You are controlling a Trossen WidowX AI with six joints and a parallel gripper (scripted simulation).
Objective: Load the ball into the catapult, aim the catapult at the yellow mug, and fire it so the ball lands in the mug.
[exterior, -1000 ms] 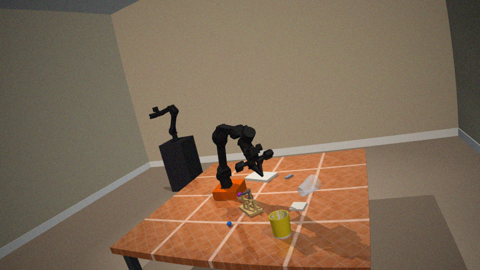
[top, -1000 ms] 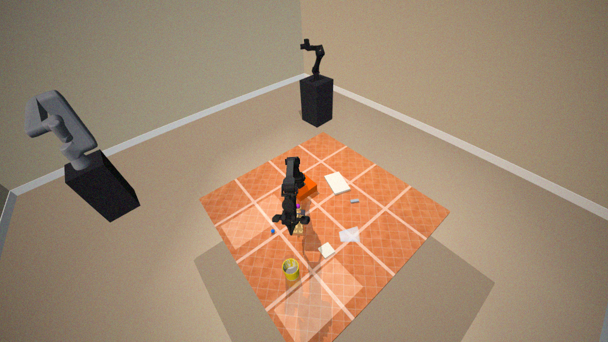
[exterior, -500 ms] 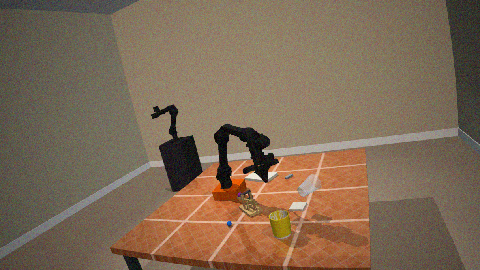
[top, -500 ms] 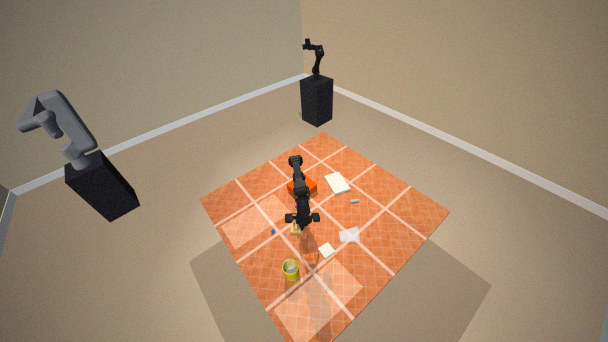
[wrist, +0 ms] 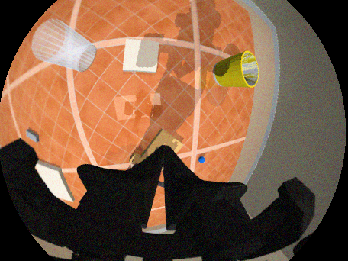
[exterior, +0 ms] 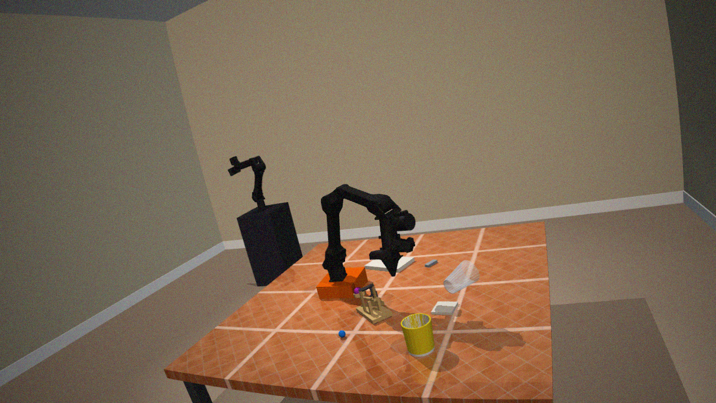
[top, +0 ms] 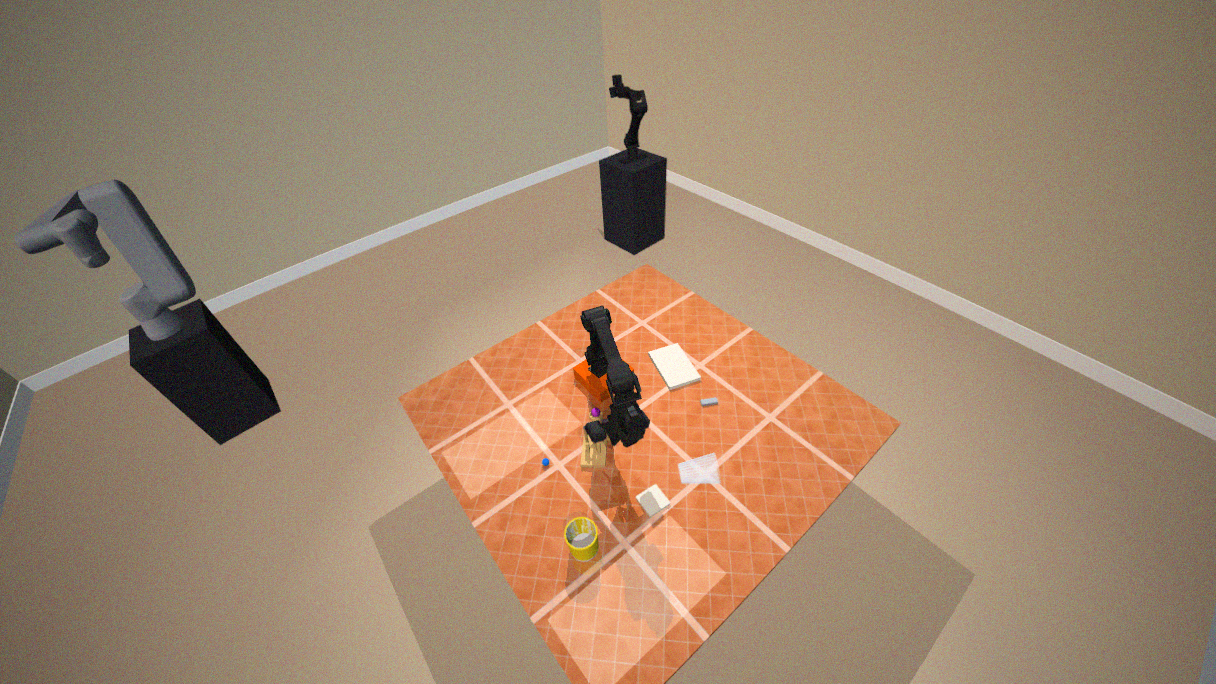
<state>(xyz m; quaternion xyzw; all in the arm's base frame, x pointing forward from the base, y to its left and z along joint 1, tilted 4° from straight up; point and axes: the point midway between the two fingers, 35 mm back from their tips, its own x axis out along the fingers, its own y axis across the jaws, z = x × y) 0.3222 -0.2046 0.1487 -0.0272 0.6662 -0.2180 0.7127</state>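
Two small balls were in your view: a purple ball (top: 595, 411) (exterior: 356, 290) at the back end of the wooden catapult (top: 593, 460) (exterior: 374, 314) (wrist: 164, 138), and a blue ball (top: 545, 462) (exterior: 341, 333) (wrist: 201, 159) on the bench (top: 790, 476) (exterior: 500, 360) (wrist: 107, 84). Your jaws (top: 627, 438) (exterior: 393, 274) were closed on nothing, above the bench. The yellow mug (top: 584, 552) (exterior: 419, 340) (wrist: 230, 72) stood upright, apart from the catapult; its inside looked pale. A clear cup (top: 698, 469) (exterior: 461, 276) (wrist: 61, 46) lay on its side. You had beige walls (top: 935, 127) (exterior: 450, 100) beyond, and a gap between mug and bench edge.
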